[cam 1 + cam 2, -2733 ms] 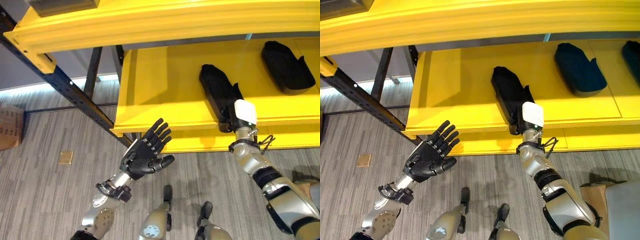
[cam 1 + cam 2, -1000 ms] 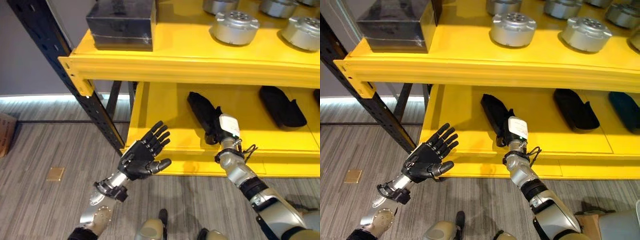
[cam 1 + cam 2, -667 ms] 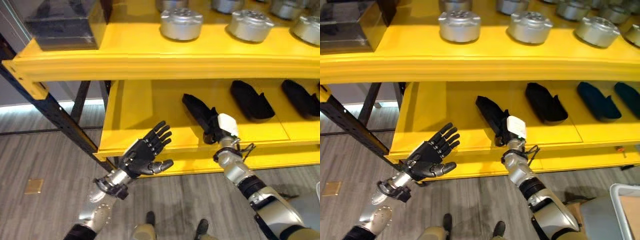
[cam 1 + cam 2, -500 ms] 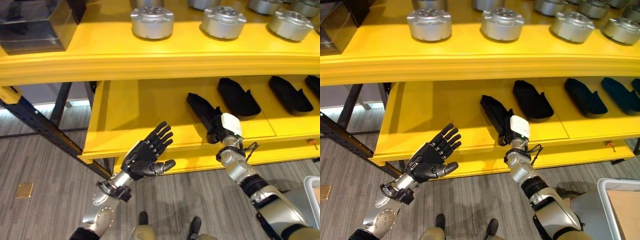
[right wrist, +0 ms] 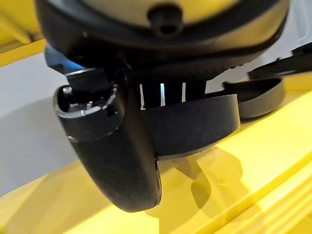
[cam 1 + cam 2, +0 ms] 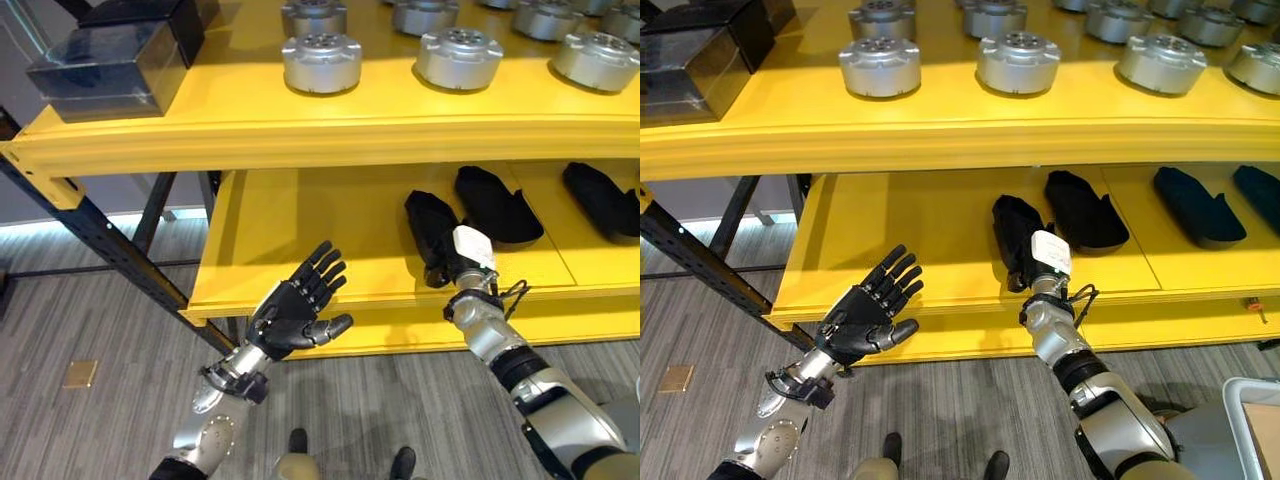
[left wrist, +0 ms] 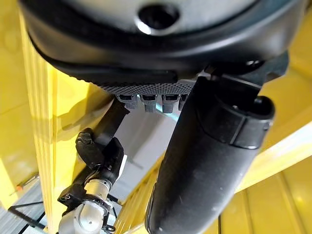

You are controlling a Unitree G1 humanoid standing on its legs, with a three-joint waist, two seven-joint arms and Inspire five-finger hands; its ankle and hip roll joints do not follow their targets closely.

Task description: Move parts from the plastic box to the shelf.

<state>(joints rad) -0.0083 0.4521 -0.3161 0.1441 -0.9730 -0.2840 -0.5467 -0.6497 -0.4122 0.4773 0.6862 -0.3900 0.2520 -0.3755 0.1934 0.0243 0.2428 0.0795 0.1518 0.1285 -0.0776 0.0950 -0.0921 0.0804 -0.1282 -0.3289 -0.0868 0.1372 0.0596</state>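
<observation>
While right hand (image 6: pixel 462 262) is being kept at front lip of lower yellow shelf (image 6: pixel 300 260), fingers curled round near end of black part (image 6: pixel 430 222), part is being held tilted, near end lifted off shelf: matte, elongated, rounded, shoe-like. Similar dark parts (image 6: pixel 495 203) are being shown lined up beside it. Left hand (image 6: pixel 295 312) is being held up before shelf edge, fingers spread, holding nothing. Round ribbed silver metal housings (image 6: pixel 321 62) are being carried on upper shelf (image 6: pixel 300 125), beside glossy black box (image 6: pixel 110 62).
</observation>
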